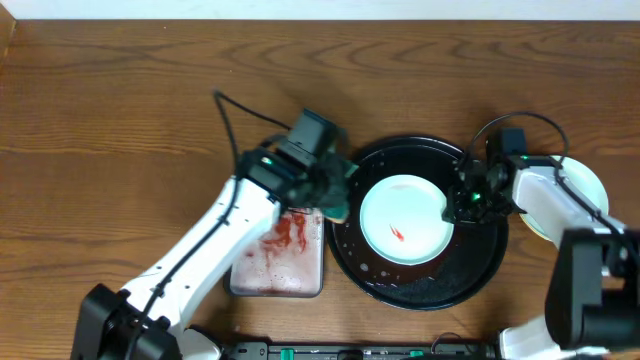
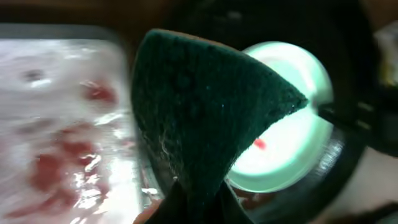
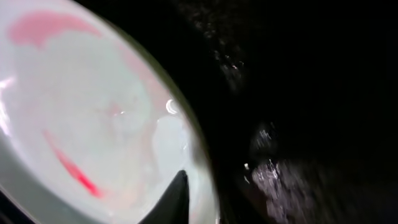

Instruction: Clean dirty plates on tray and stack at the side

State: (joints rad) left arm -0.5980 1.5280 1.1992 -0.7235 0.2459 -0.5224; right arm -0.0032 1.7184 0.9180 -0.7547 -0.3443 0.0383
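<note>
While the mint-white plate [image 1: 405,215] lies flat in the middle of the black tray [image 1: 480,265], a thin red smear [image 1: 397,233] marks it just below its centre, so the wiping of this one looks not yet done. To do it well, I judge that the sponge should come down flat on the plate and pass across the smear with light pressure. The opposite rim should be pinned so the light plastic neither slides on the wet tray nor tips up.

The right fingers [image 1: 458,205] sit at the plate's right rim. The wrist view shows one dark tip over that rim, but whether they have closed on it I cannot tell. The left fingers [image 1: 327,187] are clamped tight on the dark green sponge [image 1: 338,195], which hangs over the tray's left rim, just beside the plate and, as far as I can see, not touching it.

Left of that lies the grey rectangular tray [image 1: 300,280], wet and stained red. Another pale plate [image 1: 585,185] rests on the worktop [image 1: 120,100] to the right, partly under the right arm
</note>
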